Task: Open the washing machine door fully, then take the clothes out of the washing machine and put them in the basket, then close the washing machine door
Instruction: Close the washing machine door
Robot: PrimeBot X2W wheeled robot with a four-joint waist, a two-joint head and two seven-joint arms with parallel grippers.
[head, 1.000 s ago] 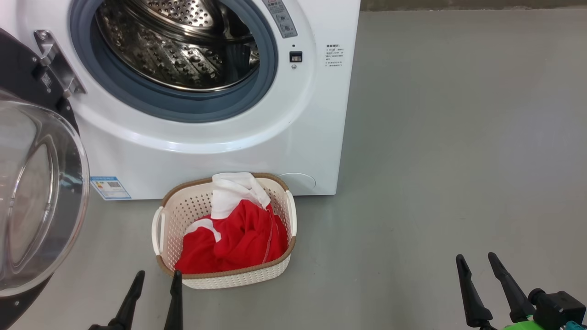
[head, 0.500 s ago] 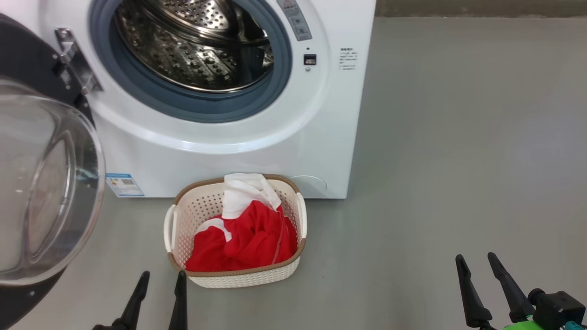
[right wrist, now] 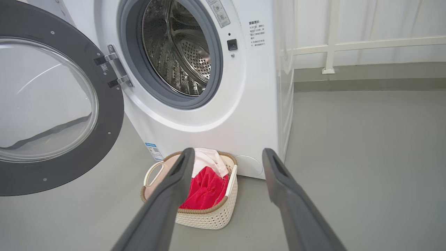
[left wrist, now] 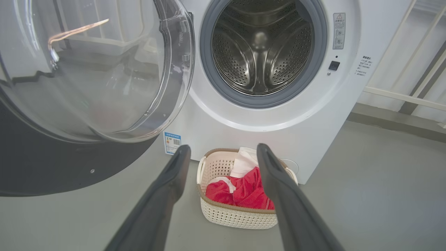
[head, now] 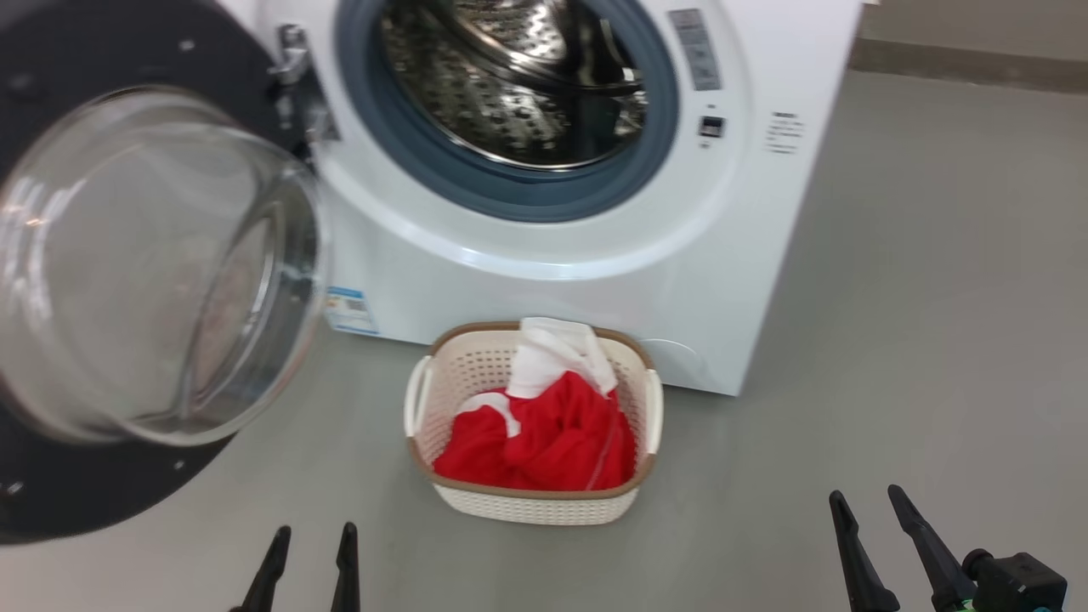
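The white washing machine (head: 544, 280) stands ahead with its steel drum (head: 518, 76) showing no clothes in what I see of it. Its door (head: 144, 272), black-rimmed with a bulging glass bowl, hangs wide open at the left. On the floor before the machine sits the cream basket (head: 534, 501) holding the red and white clothes (head: 544, 433). My left gripper (head: 310, 544) is open near the bottom edge, left of the basket. At the lower right my right gripper (head: 867, 510) is open too, well clear of everything. Both wrist views show the basket (left wrist: 237, 216) (right wrist: 202, 218) beyond the open fingers.
Grey floor (head: 935, 297) stretches to the right of the machine. A white railing (right wrist: 348, 45) and a low wall ledge run behind it. The open door (right wrist: 52, 104) juts out over the floor on the left side.
The whole head picture has shifted right, so the camera has turned left and more of the door shows. Basket, clothes and door keep their places. Both grippers stay open and low.
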